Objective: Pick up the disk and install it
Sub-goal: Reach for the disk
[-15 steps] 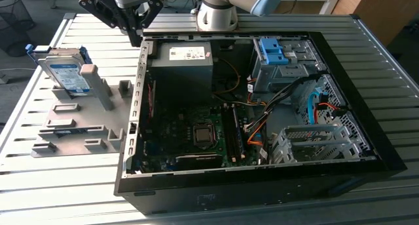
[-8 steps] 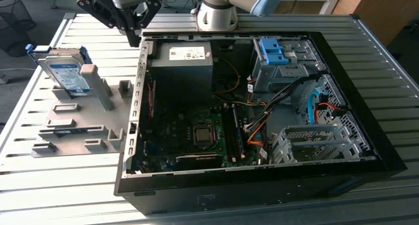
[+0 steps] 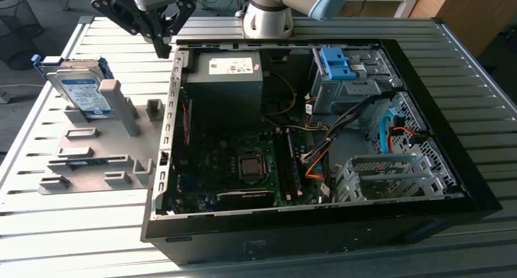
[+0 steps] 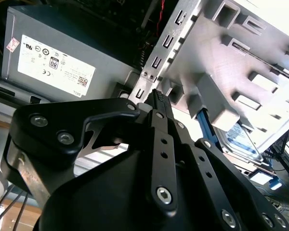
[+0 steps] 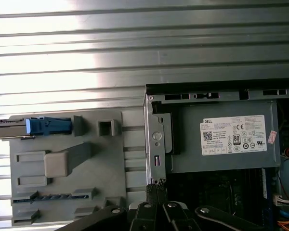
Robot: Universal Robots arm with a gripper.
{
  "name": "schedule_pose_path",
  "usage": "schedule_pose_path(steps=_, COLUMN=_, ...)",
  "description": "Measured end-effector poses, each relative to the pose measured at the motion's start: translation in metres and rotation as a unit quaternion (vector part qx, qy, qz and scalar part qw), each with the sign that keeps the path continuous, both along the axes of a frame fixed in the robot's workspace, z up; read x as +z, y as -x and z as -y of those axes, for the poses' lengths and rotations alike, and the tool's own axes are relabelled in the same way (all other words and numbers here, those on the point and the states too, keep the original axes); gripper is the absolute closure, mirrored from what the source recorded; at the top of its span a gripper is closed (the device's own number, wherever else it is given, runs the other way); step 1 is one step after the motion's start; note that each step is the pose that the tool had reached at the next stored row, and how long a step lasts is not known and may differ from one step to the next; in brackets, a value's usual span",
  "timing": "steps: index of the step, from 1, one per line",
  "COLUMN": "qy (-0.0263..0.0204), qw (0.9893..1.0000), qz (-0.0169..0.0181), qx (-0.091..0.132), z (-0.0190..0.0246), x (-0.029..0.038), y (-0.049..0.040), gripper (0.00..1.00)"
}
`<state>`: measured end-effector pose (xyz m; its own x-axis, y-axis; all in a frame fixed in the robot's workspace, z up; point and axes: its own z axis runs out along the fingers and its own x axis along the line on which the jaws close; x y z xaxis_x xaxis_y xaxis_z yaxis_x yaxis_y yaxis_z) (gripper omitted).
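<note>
Gripper (image 3: 164, 48): fingers (image 4: 161, 130) closed tip to tip, empty, touching nothing. One disk (image 3: 83, 91) on edge in grey fixture (image 3: 105, 154). One power supply (image 3: 229, 78).

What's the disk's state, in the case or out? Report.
Out: the disk stands on edge in the grey holder, beside the open computer case.

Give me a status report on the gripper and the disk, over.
Gripper shut, empty, over the computer case wall. Disk upright in the grey holder, untouched, apart from gripper. A grey post stands close beside the disk.
</note>
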<state>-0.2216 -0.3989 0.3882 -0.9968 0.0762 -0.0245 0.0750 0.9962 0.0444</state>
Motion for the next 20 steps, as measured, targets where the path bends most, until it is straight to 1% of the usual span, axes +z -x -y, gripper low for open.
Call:
schedule_pose_path(steps=3, qy=0.0000, qw=1.0000, qz=0.0000, qx=0.000, z=0.0000, x=-0.0001, y=0.0039, gripper=0.89)
schedule_pose_path(steps=6, qy=0.0000, qw=1.0000, qz=0.0000, qx=0.000, z=-0.0002, x=-0.0004, y=0.0103, gripper=0.89)
schedule_pose_path(steps=12, qy=0.0000, qw=1.0000, qz=0.0000, qx=0.000, z=-0.0059, x=-0.0006, y=0.0202, gripper=0.89)
schedule_pose_path(steps=13, qy=0.0001, qw=1.0000, qz=-0.0001, qx=0.000, z=-0.0064, x=-0.0006, y=0.0225, gripper=0.89)
schedule_pose_path(steps=18, qy=0.0000, qw=1.0000, qz=0.0000, qx=0.000, z=-0.0070, x=-0.0013, y=0.0402, gripper=0.89)
schedule_pose_path(steps=20, qy=0.0001, qw=1.0000, qz=-0.0001, qx=0.000, z=-0.0072, x=-0.0015, y=0.0451, gripper=0.89)
